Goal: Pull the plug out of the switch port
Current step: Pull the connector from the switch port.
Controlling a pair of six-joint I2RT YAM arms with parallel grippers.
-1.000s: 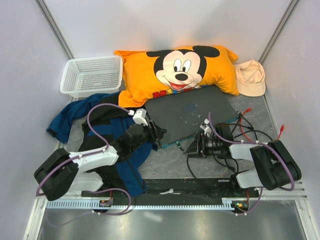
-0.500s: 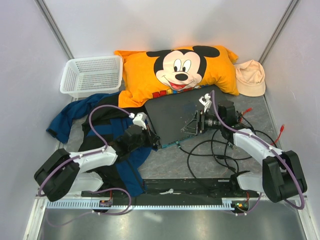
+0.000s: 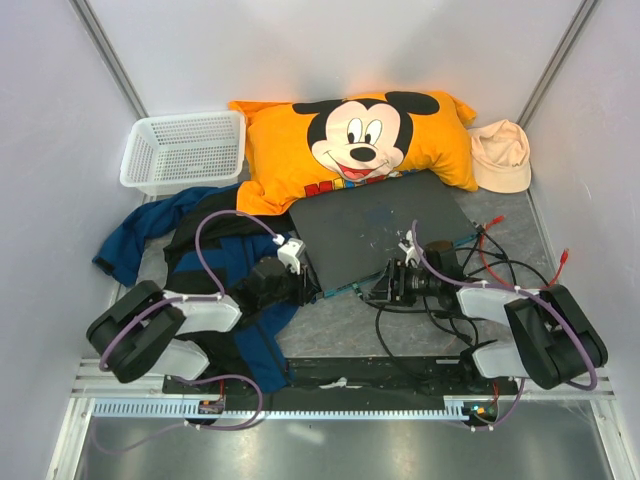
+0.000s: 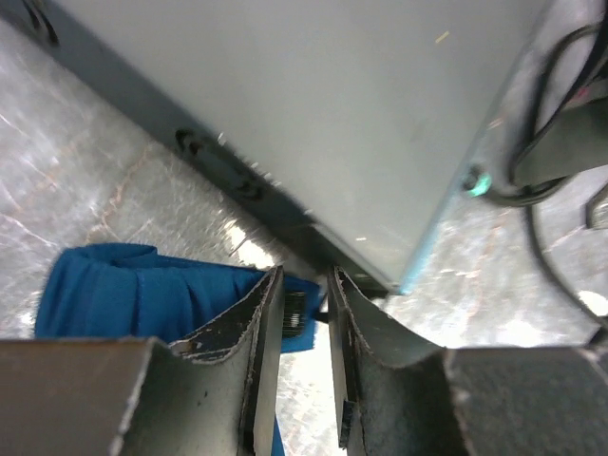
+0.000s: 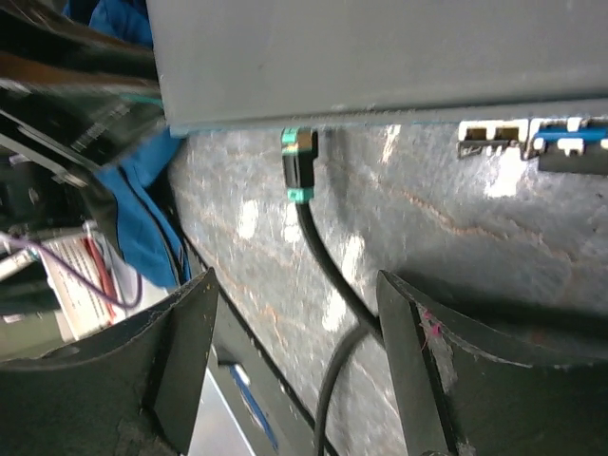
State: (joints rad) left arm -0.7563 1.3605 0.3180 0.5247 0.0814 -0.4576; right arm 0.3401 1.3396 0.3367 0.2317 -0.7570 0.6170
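The switch [image 3: 380, 225] is a flat dark grey box lying against the pillow. In the right wrist view its near edge [image 5: 380, 95] has a black plug with teal ends [image 5: 298, 166] in a socket. The plug's black cable [image 5: 332, 275] runs down between my right fingers. My right gripper [image 5: 294, 313] is wide open and empty, a short way in front of the plug; it also shows in the top view [image 3: 388, 288]. My left gripper [image 3: 305, 285] sits at the switch's near left corner [image 4: 399, 280]. Its jaws stand a narrow gap apart with nothing held [image 4: 304, 285].
An orange Mickey Mouse pillow [image 3: 350, 140], a white basket [image 3: 185, 150] and a beige hat [image 3: 500, 155] stand at the back. Blue and black clothing [image 3: 230, 270] lies under my left arm. Black and red cables [image 3: 495, 265] tangle at the right. More sockets [image 5: 489, 138] show along the edge.
My right arm swung up over the switch's top half a second ago and has come back down to its near edge. My left arm's elbow shifted right; its gripper came down to the corner.
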